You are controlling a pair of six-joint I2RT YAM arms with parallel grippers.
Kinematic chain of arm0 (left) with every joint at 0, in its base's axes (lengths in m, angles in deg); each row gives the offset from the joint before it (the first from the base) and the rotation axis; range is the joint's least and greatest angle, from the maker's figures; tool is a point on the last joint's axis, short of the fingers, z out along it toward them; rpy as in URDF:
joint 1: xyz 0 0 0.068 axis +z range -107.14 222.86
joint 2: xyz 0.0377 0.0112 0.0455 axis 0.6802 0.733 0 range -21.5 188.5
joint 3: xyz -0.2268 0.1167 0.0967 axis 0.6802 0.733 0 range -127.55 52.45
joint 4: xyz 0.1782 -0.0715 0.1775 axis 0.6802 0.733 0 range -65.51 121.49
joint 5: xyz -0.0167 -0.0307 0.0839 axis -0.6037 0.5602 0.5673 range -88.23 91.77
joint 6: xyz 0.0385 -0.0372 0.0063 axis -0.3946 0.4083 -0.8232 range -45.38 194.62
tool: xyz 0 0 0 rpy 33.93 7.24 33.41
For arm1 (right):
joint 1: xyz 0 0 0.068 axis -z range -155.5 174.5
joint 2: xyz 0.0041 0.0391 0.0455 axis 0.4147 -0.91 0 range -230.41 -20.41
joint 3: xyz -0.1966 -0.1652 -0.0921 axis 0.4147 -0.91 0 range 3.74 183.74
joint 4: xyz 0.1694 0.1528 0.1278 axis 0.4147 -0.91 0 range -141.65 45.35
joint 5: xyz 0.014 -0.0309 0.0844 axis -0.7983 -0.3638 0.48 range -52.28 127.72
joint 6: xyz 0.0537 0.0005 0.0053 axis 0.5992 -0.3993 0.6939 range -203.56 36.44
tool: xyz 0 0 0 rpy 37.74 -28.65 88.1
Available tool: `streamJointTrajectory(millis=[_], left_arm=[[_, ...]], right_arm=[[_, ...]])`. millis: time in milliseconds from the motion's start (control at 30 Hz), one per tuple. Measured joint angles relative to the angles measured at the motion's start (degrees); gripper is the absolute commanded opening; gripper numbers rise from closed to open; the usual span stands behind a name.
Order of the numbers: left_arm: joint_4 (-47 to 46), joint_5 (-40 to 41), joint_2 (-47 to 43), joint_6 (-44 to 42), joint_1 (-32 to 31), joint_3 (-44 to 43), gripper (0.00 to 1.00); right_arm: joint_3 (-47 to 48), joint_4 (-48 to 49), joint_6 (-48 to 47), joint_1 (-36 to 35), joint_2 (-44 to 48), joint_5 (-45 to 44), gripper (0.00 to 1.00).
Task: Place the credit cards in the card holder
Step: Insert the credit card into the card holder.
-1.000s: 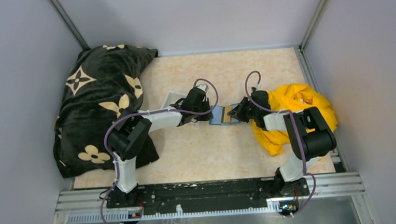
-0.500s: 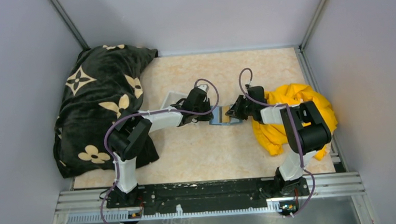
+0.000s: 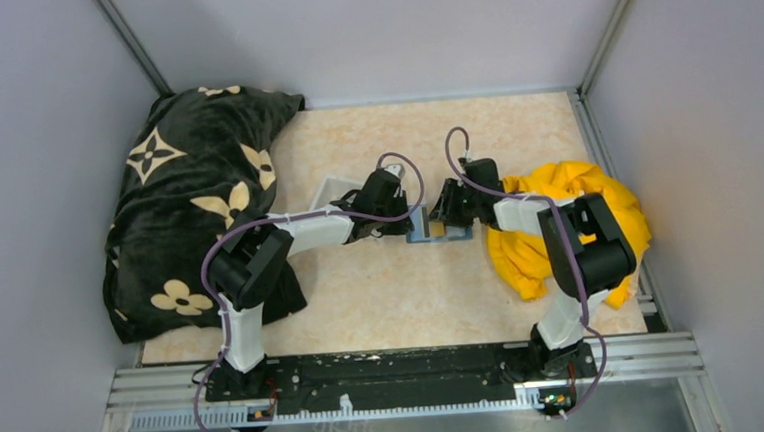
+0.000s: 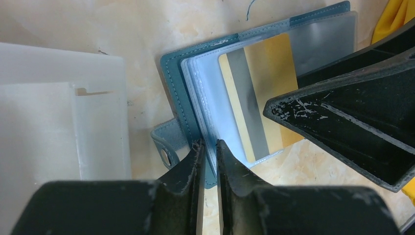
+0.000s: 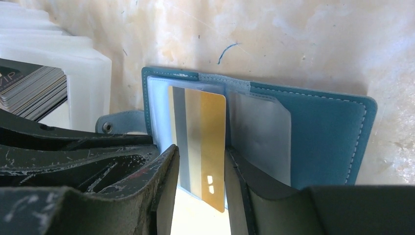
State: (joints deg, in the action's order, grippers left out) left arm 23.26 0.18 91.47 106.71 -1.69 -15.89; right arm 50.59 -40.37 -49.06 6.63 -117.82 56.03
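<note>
Top-down and wrist views of my two arms meeting near the middle of a pale marbled counter (image 3: 383, 296). The teal card holder (image 5: 323, 132) lies there opened flat like a book, clear plastic sleeves facing up, between my two hands.

My left hand (image 4: 209, 147) is nearly closed, pinching the edge of the cover that lies nearer the white tray (image 4: 63, 122). A sliver of teal shows in the narrow gap between its fingers. Just beside that grip, the holder's closing strap (image 4: 169, 144), with its metal snap, rests on the counter.

My right hand (image 5: 201, 152) reaches over the holder from the other side. Its jaws are parted to a middling width, with one finger along each long side of a gold and grey card (image 5: 200, 117). That card lies lengthwise on the clear sleeves of the page nearer the tray, one end over the sleeve and the other ending about at the holder's edge. I cannot tell whether it sits inside a pocket or only on top, nor whether my fingers touch it.

The white tray stands just beside the card holder, and a stack of cards (image 5: 32, 90) with a dark one on top sits in it. A black blanket (image 3: 195, 177) with cream flower shapes is heaped at the far left of the counter. A crumpled yellow cloth (image 3: 577, 189) lies at the right, partly under my right arm
</note>
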Motion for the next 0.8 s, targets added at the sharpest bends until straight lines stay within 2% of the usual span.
streamJointTrajectory(millis=[567, 800], left_arm=[[0.0, -2.7, 0.0, 2.5, 0.0, 0.1, 0.18], [-1.9, -2.6, -0.6, 3.7, 0.0, 1.6, 0.24]], right_arm=[[3.9, -6.1, -3.8, -5.0, -0.3, -7.8, 0.41], [4.3, -6.7, -5.3, -5.8, -0.3, -8.8, 0.46]])
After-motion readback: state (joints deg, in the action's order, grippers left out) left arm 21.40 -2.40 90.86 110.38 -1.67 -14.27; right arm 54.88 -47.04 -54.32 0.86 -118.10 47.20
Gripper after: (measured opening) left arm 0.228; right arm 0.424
